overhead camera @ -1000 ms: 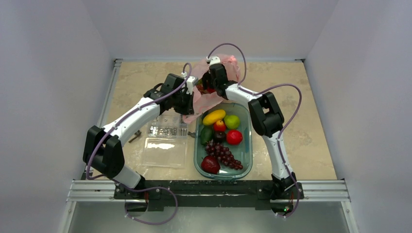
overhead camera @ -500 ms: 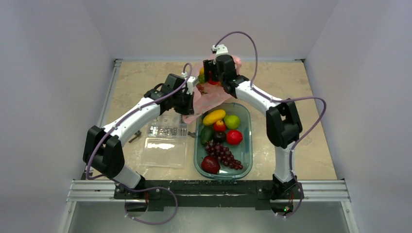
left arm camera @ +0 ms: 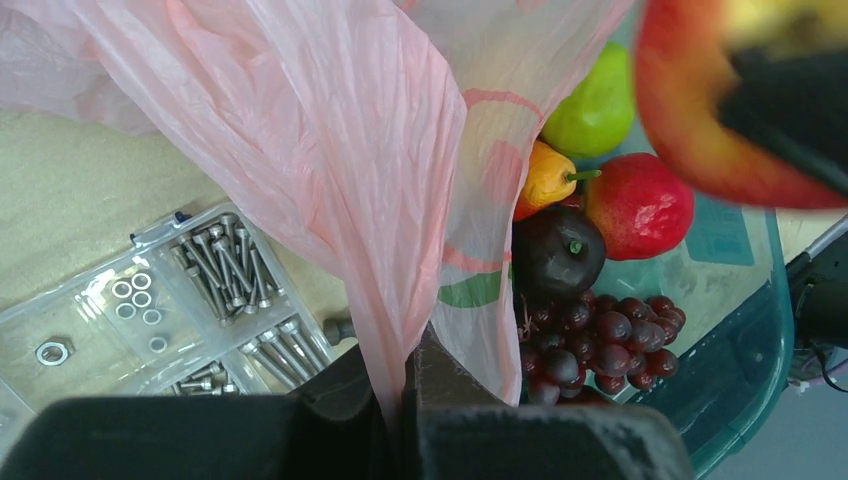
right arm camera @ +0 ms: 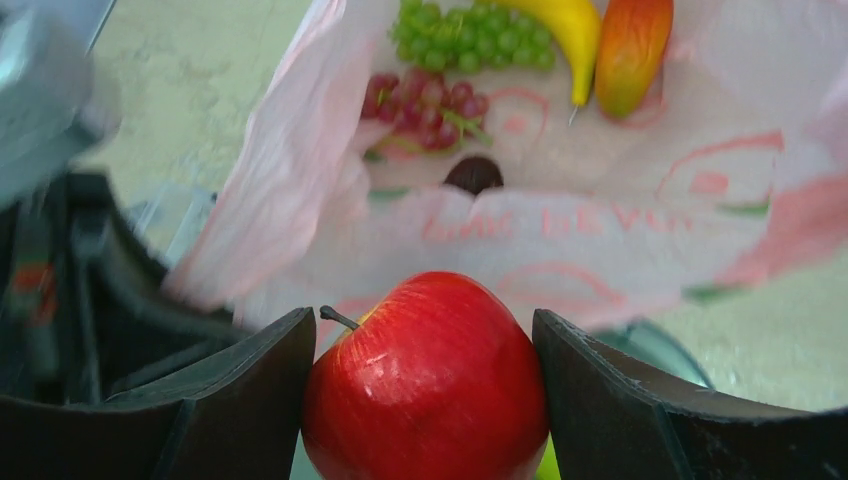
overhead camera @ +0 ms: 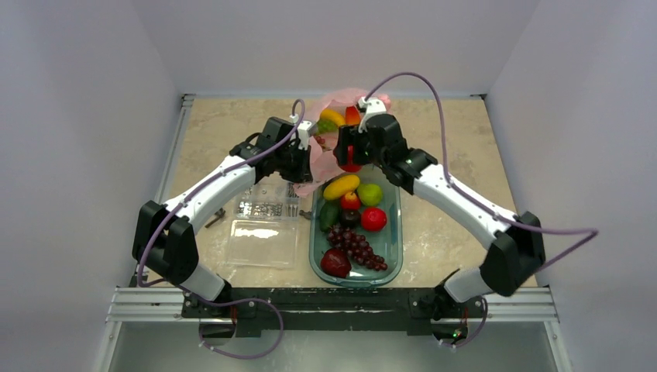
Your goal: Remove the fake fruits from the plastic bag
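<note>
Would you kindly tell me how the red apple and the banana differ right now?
The red apple is round; the banana is curved and yellow. The apple is clamped in the right gripper, outside the pink bag; the banana lies loose inside it. Both are glossy fake fruits.

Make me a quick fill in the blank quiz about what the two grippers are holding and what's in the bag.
The right gripper holds the ____ apple.
The left gripper is shut on the ____ plastic bag.
In the plastic bag, the banana lies between the green grape bunch and the ____.
Missing words: red; pink; mango.
</note>
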Robot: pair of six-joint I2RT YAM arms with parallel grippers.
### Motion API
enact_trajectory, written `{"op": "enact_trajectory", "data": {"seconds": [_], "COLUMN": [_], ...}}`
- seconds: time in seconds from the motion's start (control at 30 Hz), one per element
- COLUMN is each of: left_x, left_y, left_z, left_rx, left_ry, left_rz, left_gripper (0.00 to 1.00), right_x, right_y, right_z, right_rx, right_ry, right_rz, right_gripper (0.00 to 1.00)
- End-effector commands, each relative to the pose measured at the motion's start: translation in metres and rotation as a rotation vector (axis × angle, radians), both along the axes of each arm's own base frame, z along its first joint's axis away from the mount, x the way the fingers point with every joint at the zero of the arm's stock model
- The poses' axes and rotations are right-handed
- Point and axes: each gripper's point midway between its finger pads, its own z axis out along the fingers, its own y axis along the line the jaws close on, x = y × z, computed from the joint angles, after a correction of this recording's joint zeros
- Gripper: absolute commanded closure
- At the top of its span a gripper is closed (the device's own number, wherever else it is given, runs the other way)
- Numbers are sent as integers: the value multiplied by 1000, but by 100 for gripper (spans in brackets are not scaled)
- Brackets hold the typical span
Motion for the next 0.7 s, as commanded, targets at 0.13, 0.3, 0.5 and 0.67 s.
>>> {"op": "enact_trajectory", "data": {"seconds": [0.13,0.3,0.5,0.67], "left_x": [-1,-2,-6,-9], "left_y": [-14,-14,-15,-11], "left_z": [27,25,27,14], "left_rx": [-96,-97,-104,-63], "left_ry": [-36,-27,-27,4], "left_rz": [-22,-22,-37,-32], "left_gripper": [100,100,100,100], "right_x": [-119,-161,-182,-184], "right_y": [-47,-71,-78,-86], "right_z": [-51,-91,-120,-130], "right_rx": [-34,-68,-74,-99], "right_ry": [234,315,358,359], "right_rz": [2,-49,-83,-106], "right_gripper": [87,86,82,61]}}
